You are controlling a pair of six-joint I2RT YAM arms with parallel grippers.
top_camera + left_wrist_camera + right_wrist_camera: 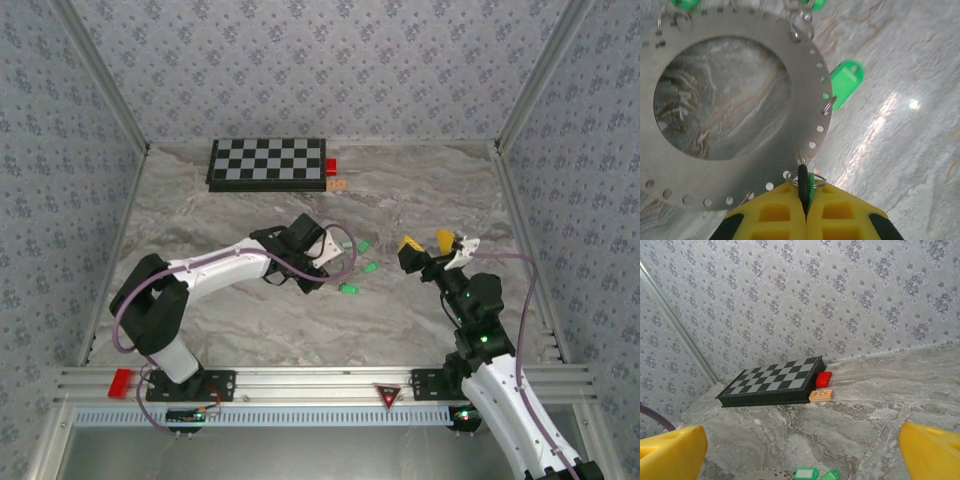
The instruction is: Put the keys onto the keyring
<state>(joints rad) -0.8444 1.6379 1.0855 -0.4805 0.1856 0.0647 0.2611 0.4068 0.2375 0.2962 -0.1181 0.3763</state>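
Keys (pixel 845 82) and keyring (pixel 800 85) are mid-table, well apart from the chessboard (pixel 772 382), red block (pixel 824 379) and tan piece (pixel 821 395) by the back wall. The right gripper (pixel 800 455) hangs nearby, jaws wide apart. The left gripper (pixel 805 200) has its yellow pads pinched on one green key at the ring's edge. The ring is a flat grey disc, open-centred, its rim perforated; green-headed keys hang from it on wire loops.

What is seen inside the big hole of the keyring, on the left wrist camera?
Through the hole of the keyring the marble table shows, with nothing lying on it there. The table under the metal band is covered.
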